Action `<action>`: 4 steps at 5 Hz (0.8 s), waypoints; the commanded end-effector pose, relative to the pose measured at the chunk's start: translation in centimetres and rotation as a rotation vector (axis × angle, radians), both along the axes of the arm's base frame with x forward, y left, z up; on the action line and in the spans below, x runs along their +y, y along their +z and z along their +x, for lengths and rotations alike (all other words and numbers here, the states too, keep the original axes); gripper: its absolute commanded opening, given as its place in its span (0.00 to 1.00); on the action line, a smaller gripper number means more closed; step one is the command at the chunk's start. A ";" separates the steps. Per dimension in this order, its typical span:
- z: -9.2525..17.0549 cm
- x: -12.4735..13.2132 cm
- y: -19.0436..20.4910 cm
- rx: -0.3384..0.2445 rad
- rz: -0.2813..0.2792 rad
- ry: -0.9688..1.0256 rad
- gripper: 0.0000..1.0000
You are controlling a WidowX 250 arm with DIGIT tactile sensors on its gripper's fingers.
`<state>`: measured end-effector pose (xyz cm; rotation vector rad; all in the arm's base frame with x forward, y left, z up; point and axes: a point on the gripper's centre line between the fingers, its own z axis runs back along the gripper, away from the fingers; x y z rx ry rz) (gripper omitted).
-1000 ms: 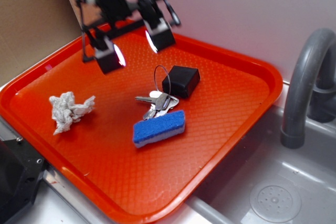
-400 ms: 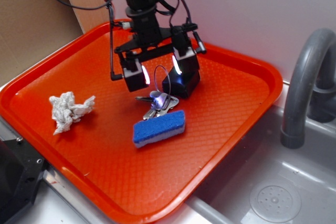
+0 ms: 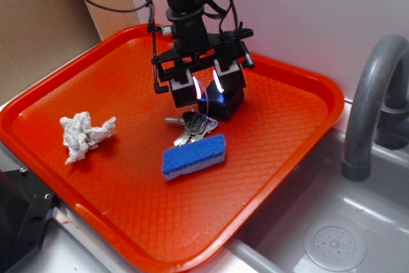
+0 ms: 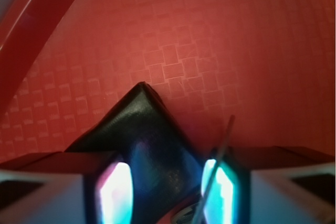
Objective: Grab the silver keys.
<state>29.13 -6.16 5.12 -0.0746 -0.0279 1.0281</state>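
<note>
The claw (image 3: 206, 89) has come further down and a little to the right since the earlier exterior frame, and its two lit fingers now sit closer together, at a middling gap rather than the wide spread seen a second ago. It holds nothing. The silver keys (image 3: 192, 129) lie where they were, at the centre of the orange tray (image 3: 300, 132), just above the blue sponge (image 3: 193, 156). Their thin wire ring rises between the fingers, and the black box (image 3: 225, 101) sits right behind the right-hand finger in the frame. In the wrist view the box (image 4: 142, 135) fills the lower middle of the frame between the two glowing pads (image 4: 114, 195), with the wire crossing the right one. The crumpled white paper (image 3: 85, 135) is unmoved at the left of the tray.
</note>
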 end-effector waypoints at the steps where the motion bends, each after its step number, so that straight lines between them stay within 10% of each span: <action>1: 1.6 0.4 1.0 -0.033 -0.012 -0.026 0.00; 4: 0.6 1.5 2.1 -0.051 -0.043 -0.052 0.00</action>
